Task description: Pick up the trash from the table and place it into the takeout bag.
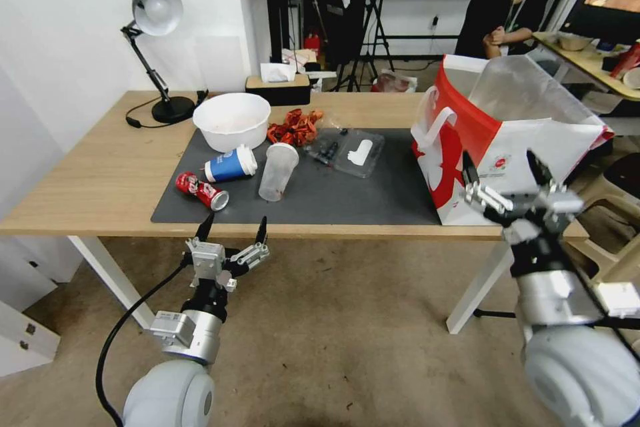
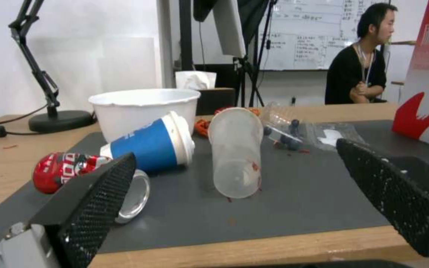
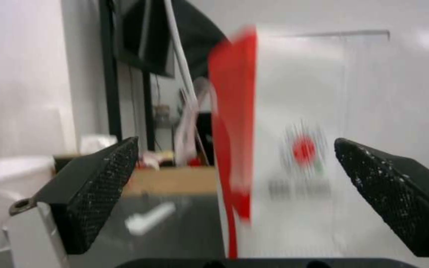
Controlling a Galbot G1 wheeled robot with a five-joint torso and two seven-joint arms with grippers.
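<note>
Hovering just off the near edge of the table (image 1: 87,193), our left gripper (image 1: 231,230) had its two black fingers spread wide and held nothing. Straight ahead of it, nearest on the dark grey mat (image 1: 373,193), lay the red soda can (image 1: 202,191) on its side, its long axis running slantwise across our reach with the open end toward the table's near edge. Just beyond it the blue paper cup (image 1: 230,165) lay tipped over, lid pointing right, and the clear plastic cup (image 1: 277,171) lay beside that, its length pointing away from us. All three sat well on the left arm's side (the nearer arm by far, we judged).

Our right gripper (image 1: 507,183) was raised at the right end of the table, its fingers likewise apart and empty, close in front of the takeout bag (image 1: 513,140), which stood upright on the mat's right end with its mouth open.

Farther back we saw a white bowl (image 1: 231,120), some crumpled orange wrappers (image 1: 295,125) and a clear plastic tray (image 1: 350,150). Behind those, a black desk lamp (image 1: 157,47) and a tissue box (image 1: 278,83) stood at the far edge before a white wall.
</note>
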